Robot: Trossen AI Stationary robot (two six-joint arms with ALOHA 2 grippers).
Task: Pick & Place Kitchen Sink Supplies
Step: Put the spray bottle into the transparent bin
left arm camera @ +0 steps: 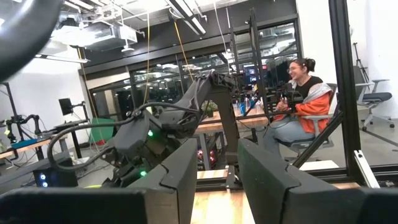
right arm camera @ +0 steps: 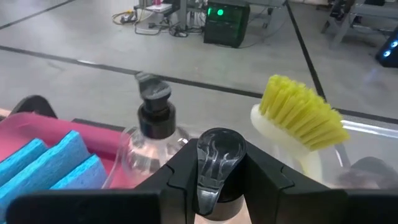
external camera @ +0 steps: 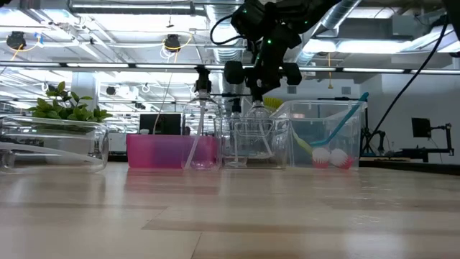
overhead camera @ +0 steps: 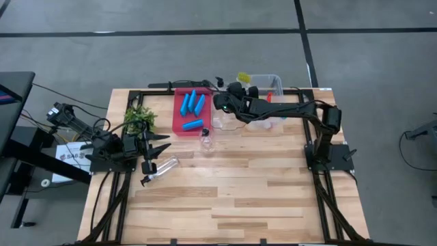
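The right gripper (right arm camera: 219, 171) reaches out over the far side of the tabletop (overhead camera: 239, 198), its fingers closed on the black pump top (right arm camera: 218, 155) of a clear bottle; the bottle's body is cut off below the wrist view, and from above the arm covers most of it, so whether it sits in the small clear bin (external camera: 248, 142) or hangs just above it is hard to say. In the low view that gripper comes down right over this bin. Just beside it a second bottle (right arm camera: 152, 134) shows with its pump top clear and its glass body half lost against the red tray (overhead camera: 179, 121). Four blue sponges (overhead camera: 192, 104) lie in the tray. A third bottle (overhead camera: 205, 140) stands on the bare wood near the tray, hard to pick out from above. A fourth (overhead camera: 164, 166) lies on its side by the left gripper (overhead camera: 151, 154), which waits at the left edge beside the plant (overhead camera: 140, 117); its fingers stand apart with nothing between them. The larger clear bin (external camera: 323, 137) at the far right holds brushes, a yellow head (right arm camera: 298, 112) poking up beside the gripped pump, and two red-and-white heads (external camera: 332, 158) low against the wall; the handles blur through the plastic. A seated person (left arm camera: 298, 99) shows beyond the table.
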